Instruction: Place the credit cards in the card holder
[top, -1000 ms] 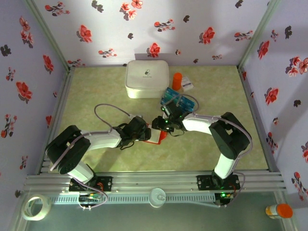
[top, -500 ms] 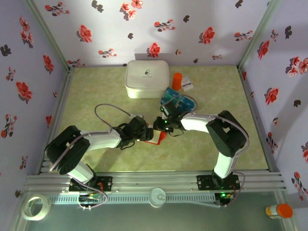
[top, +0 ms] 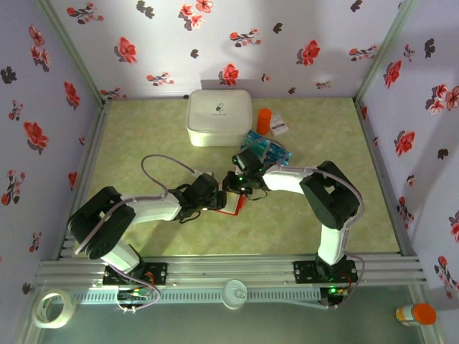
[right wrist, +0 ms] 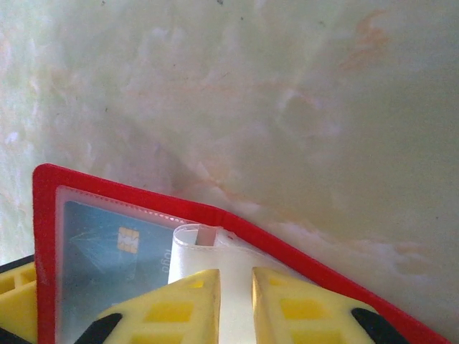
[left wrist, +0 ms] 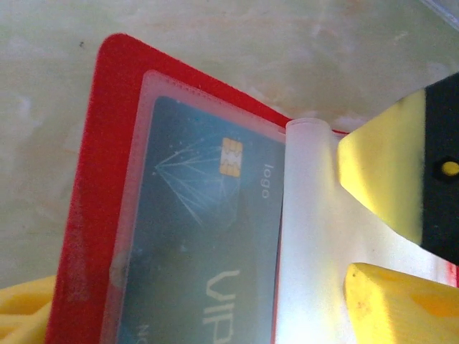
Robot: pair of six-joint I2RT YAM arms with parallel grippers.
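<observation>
Versus the earlier frame, my right arm (top: 290, 175) sits further left and covers more of the card holder (left wrist: 107, 179). My right fingers (right wrist: 186, 304) are slightly apart over its clear inner leaf; my left fingers (left wrist: 401, 308) stand apart, straddling it on the tabletop (top: 143, 143).

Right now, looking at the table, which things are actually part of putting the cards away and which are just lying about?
Part of the job:
- credit cards on their clear sheet
- card holder, lying open
- one card already in its sleeve

Just lying about:
- white box
- orange cylinder
- white printed packet
- tape roll, off the table
</observation>
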